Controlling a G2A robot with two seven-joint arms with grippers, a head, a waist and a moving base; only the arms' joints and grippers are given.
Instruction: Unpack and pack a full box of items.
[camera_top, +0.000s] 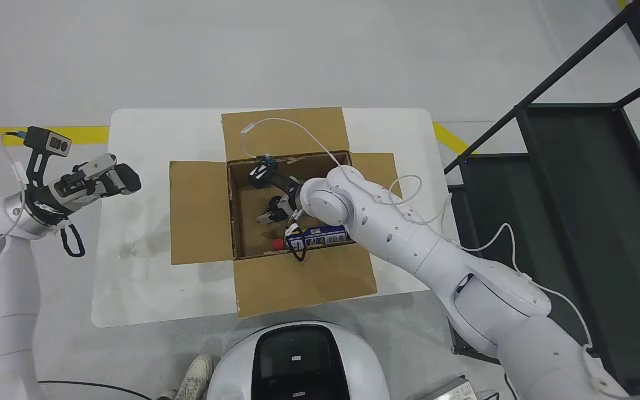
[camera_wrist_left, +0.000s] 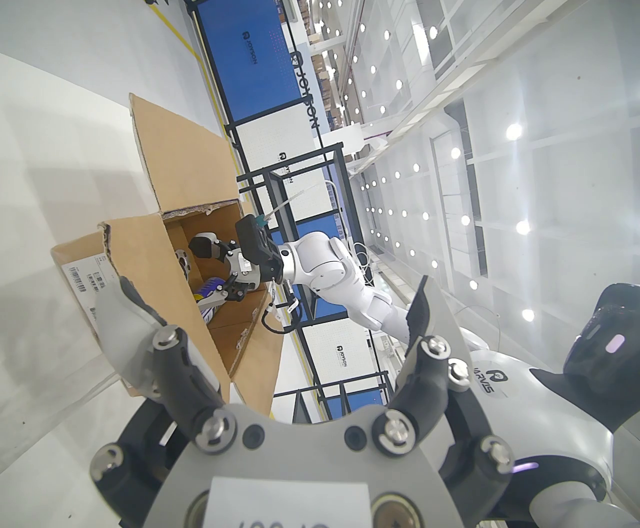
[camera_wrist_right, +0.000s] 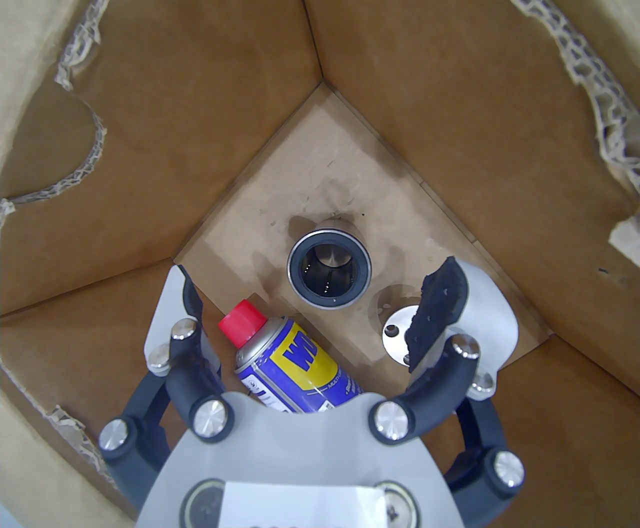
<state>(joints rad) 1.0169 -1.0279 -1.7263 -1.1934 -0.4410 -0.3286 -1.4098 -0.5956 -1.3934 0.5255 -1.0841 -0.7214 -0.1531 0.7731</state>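
Note:
An open cardboard box (camera_top: 200, 212) stands in the middle of the white table (camera_top: 150, 285). My right gripper (camera_top: 272, 205) hangs inside it, open and holding nothing (camera_wrist_right: 311, 270). On the box floor below it lies a blue and yellow spray can (camera_wrist_right: 290, 365) with a red cap, its body showing at the box's near side (camera_top: 322, 238). A steel cylindrical bearing (camera_wrist_right: 329, 272) stands upright just beyond the can. A flanged metal part (camera_wrist_right: 395, 332) sits beside it, partly hidden by a fingertip. My left gripper (camera_top: 128, 180) is open (camera_wrist_left: 270, 290) at the table's left edge, away from the box (camera_wrist_left: 145, 250).
All four box flaps are folded outward on the table. A white cable (camera_top: 290, 125) runs over the far flap. A black metal stair frame (camera_top: 560, 160) stands off the table's right side. Bare table lies left of the box.

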